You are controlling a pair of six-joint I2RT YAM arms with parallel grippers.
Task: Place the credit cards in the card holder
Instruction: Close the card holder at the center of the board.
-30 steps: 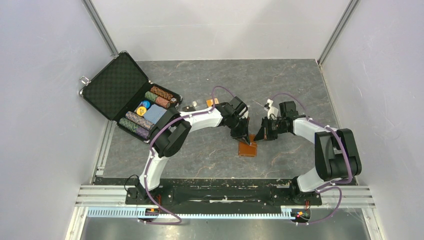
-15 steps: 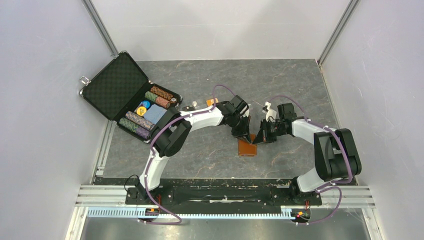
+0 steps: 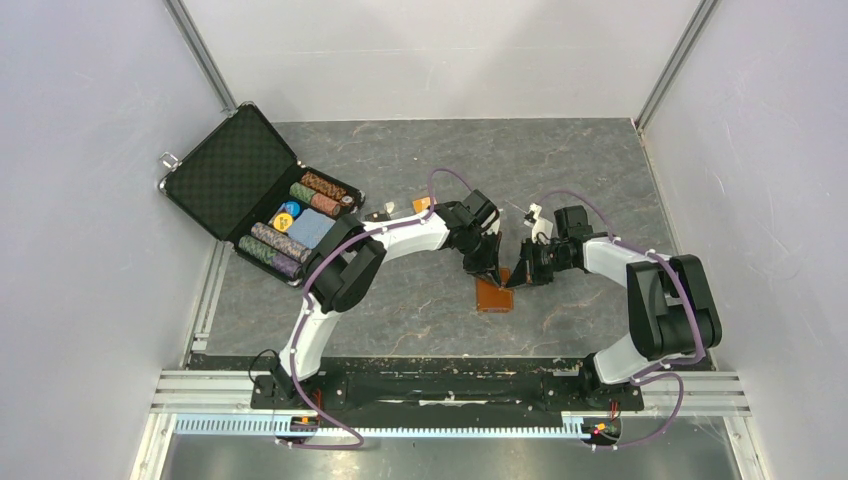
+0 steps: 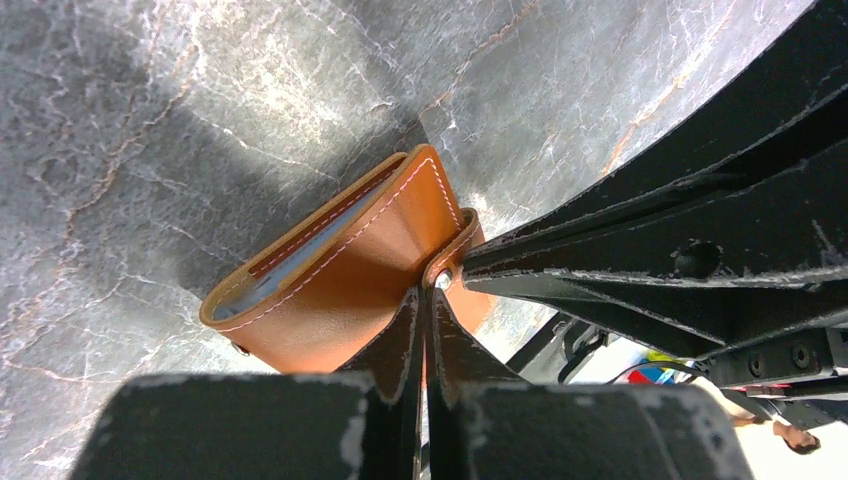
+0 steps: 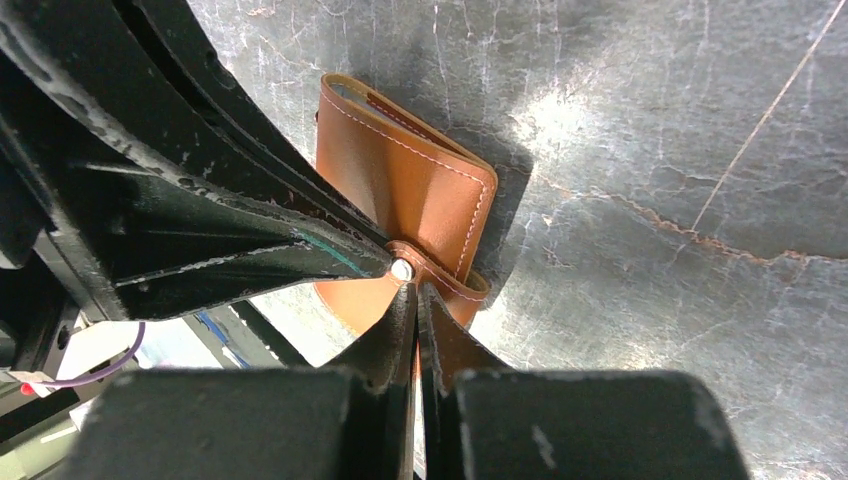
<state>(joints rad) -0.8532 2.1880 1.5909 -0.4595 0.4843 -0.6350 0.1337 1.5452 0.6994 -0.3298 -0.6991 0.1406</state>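
Currently left gripper [image 4: 425, 297]: fingers pressed together, tips touching the snap tab [image 4: 447, 262] of the card holder [image 4: 340, 270]. Right gripper [image 5: 410, 292]: fingers likewise pressed together, tips at the same tab from the opposite side. Cannot tell whether either pair has tab leather between its fingers. Card holder folded, slightly agape, pale blue lining visible at its open edge; it lies on the grey marbled table [image 3: 420, 160] between the two arms. Orange credit card [image 3: 424, 204] on the table behind the left arm. Open black briefcase [image 3: 240, 175] with poker chips [image 3: 275, 240] at far left.
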